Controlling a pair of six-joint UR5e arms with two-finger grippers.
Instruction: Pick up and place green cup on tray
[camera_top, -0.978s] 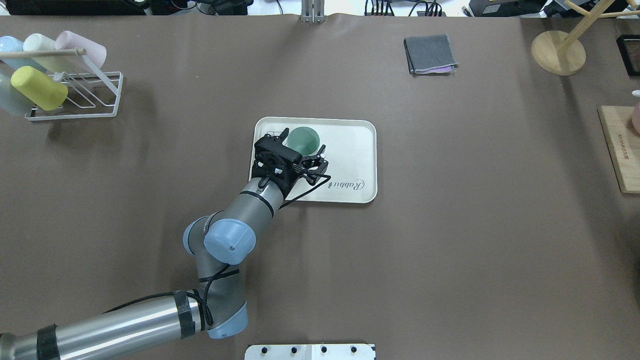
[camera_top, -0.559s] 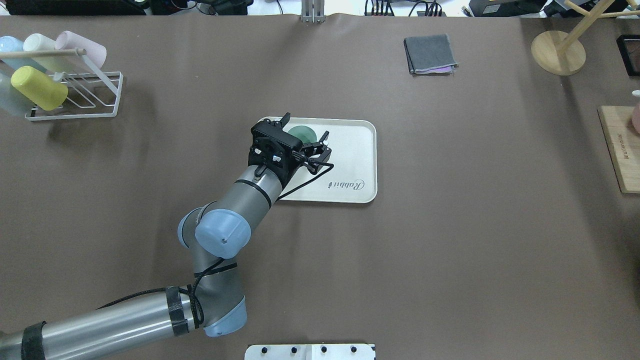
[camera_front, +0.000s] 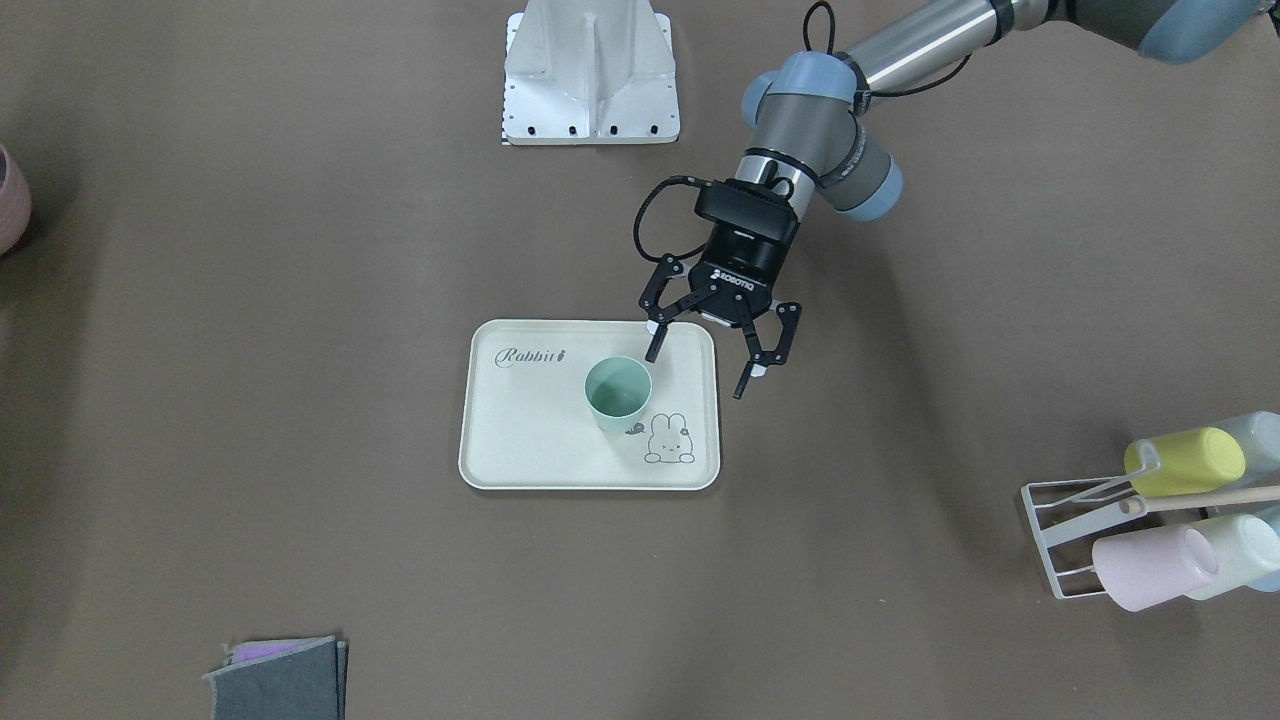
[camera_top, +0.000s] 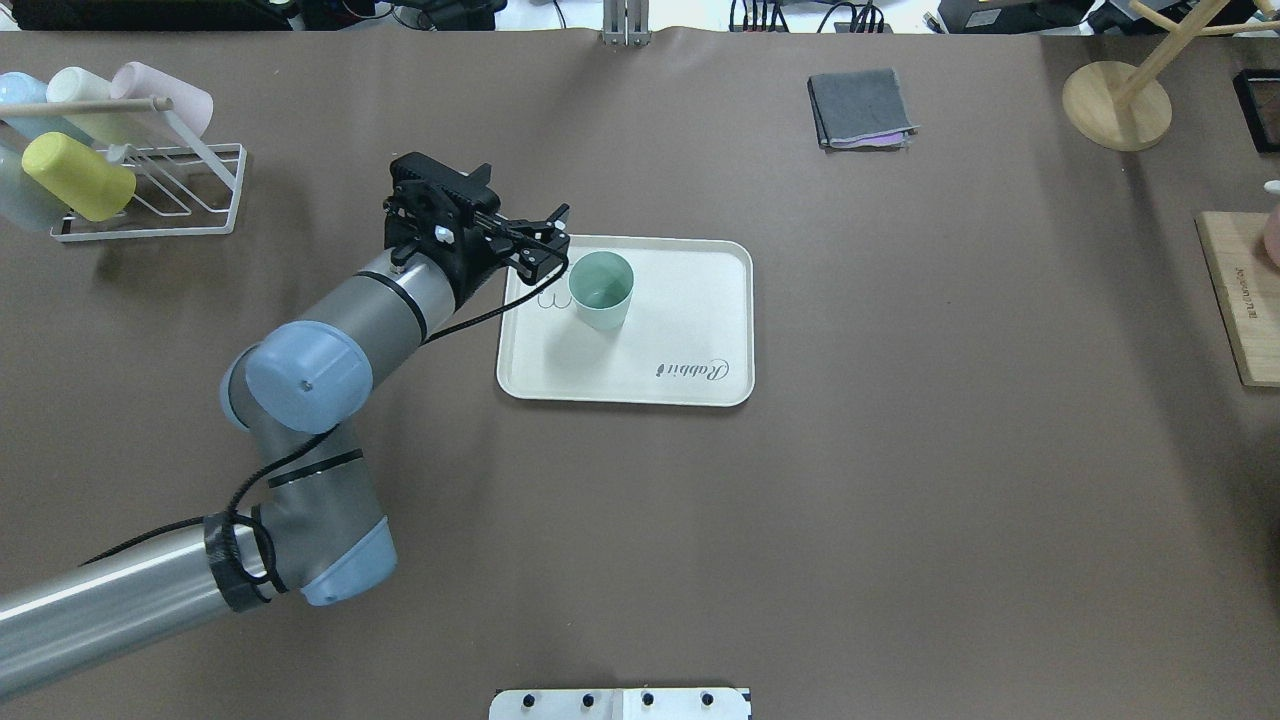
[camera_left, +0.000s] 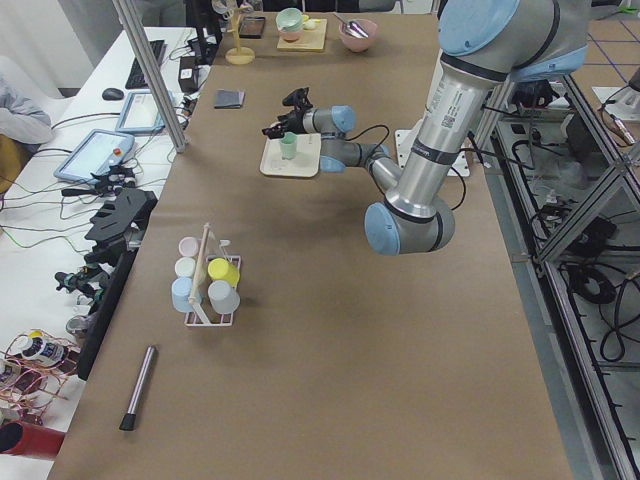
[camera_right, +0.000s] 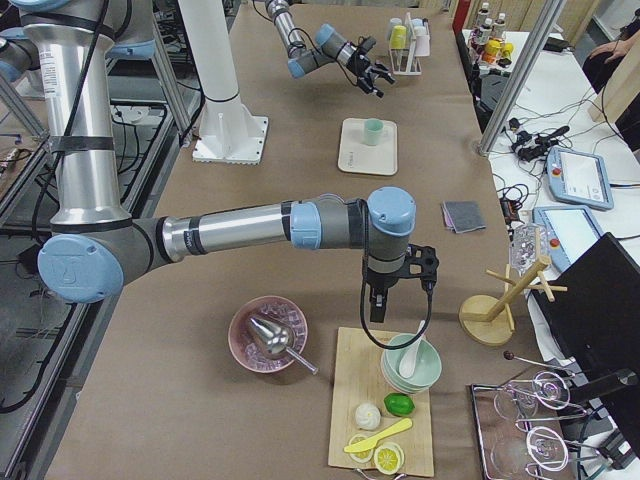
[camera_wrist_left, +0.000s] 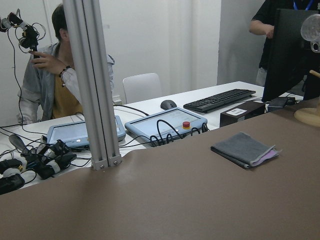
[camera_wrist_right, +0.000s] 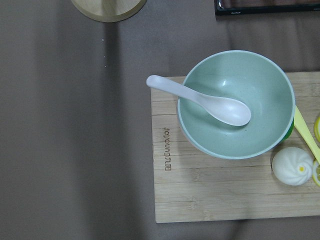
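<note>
Left gripper (camera_front: 697, 372), jaws spread and empty, hangs beside the green cup (camera_front: 617, 393) upright on the tray (camera_front: 530, 430); judged light, rigid, slippery plastic, so grip opposite walls below the rim.

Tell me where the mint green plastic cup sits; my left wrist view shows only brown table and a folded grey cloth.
Observer: The mint green plastic cup stands upright on the cream rectangular plastic tray, beside its bunny drawing.
Operator: Is the left hand gripping it?
Observer: No; it is open, beside the cup at the tray's edge.
Operator: And the right hand?
Observer: It hangs above a pale green bowl on a wooden board, open.
</note>
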